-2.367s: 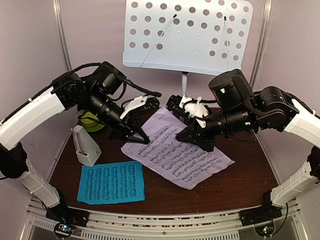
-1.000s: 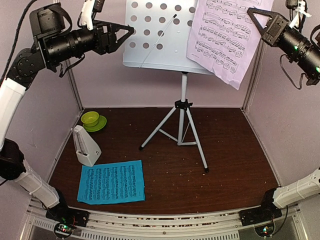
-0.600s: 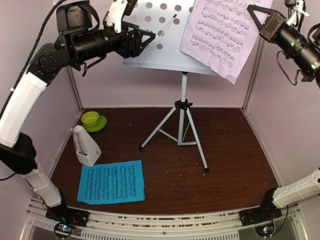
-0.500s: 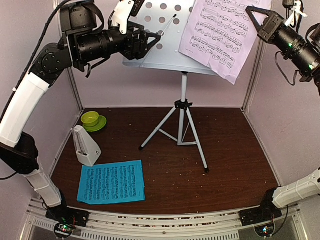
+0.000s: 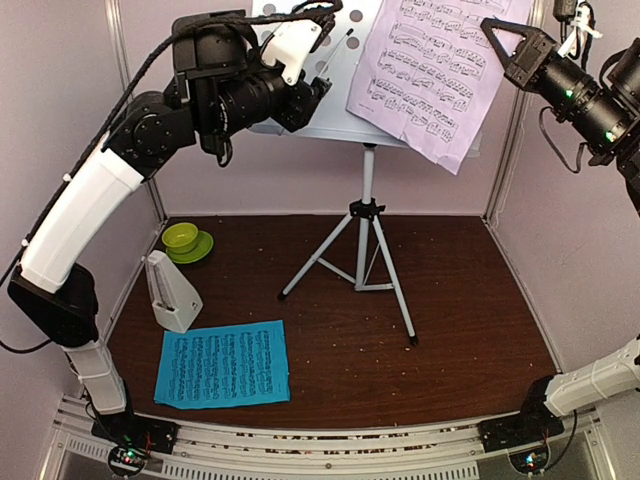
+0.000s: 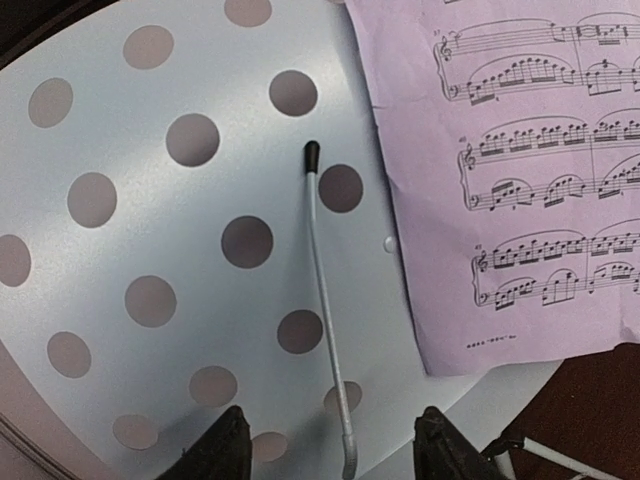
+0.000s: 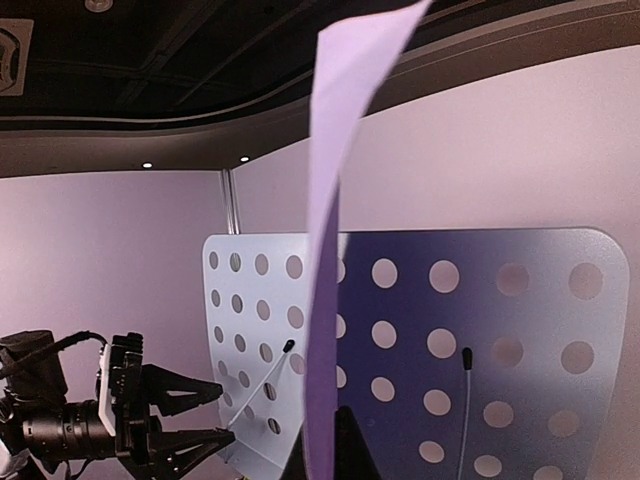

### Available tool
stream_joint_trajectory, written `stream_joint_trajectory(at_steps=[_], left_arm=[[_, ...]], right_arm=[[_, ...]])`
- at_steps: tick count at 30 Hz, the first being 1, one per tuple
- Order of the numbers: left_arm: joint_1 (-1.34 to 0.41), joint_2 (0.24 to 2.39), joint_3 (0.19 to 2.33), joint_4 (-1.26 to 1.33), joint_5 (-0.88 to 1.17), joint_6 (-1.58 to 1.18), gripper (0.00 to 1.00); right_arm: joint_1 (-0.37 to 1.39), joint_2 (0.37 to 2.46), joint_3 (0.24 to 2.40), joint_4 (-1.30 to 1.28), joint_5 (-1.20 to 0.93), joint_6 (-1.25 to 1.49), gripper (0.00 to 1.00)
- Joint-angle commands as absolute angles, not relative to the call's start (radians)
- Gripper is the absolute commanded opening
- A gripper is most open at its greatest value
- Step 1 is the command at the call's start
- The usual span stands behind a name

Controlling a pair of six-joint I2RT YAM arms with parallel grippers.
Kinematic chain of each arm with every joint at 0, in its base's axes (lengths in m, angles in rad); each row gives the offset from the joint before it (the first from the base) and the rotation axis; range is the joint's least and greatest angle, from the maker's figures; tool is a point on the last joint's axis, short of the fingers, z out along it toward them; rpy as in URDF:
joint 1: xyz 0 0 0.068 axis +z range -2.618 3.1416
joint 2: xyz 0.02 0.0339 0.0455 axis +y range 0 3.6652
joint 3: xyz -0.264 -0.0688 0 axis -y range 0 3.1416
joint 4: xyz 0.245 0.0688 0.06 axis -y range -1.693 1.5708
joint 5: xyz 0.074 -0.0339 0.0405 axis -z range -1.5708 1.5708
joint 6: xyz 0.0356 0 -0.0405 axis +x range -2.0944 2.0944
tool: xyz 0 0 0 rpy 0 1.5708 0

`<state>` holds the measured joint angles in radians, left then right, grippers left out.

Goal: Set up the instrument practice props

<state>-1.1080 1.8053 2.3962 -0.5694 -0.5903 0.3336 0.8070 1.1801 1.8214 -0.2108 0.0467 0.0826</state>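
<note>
My left hand [image 6: 335, 455] has moved over to the stand [image 6: 150, 200], half open and empty, by its wire clip [image 6: 322, 290]. My right hand [image 5: 510, 48] pinches the lilac page [image 5: 425, 70] just in front of the stand, so I can tuck it in soon.

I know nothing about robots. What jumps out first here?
The lilac sheet-music page, pinched in the right gripper and held high against the white perforated music stand at the back. Next, the left gripper, open, facing the stand's left side by a thin wire page holder. A cyan page lies flat at front left, a white metronome just behind it.
</note>
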Motion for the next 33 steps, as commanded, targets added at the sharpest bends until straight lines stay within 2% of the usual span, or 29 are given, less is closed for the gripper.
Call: stream_joint_trajectory(at_steps=[1,8,17,22,24,28,33], left_arm=[[-1.112,1.831,2.439,-0.452,-0.671,0.375,0.56],[-1.112,1.876,2.481,-0.445,-0.687,0.404,0.51],[-1.113,1.875,2.476,-0.355,-0.783,0.463,0.19],[-1.112,1.868,2.453,-0.285,-0.757,0.492,0.09],[-1.112,1.871,2.451,-0.274,-0.757,0.501,0.09],[-1.114,1.859,2.439,-0.291,-0.725,0.461,0.29],[-1.115,1.817,2.364,-0.266,-0.647,0.424,0.35]], right_arm=[[0.801,1.186,1.820,-0.180,0.031,0.099,0.00],[0.799,1.180,1.808,-0.166,0.020,0.105,0.00],[0.799,1.181,1.802,-0.169,0.009,0.112,0.00],[0.799,1.185,1.796,-0.158,0.004,0.114,0.00],[0.799,1.184,1.794,-0.154,0.005,0.113,0.00],[0.799,1.184,1.791,-0.153,0.006,0.105,0.00],[0.796,1.184,1.789,-0.148,0.001,0.102,0.00]])
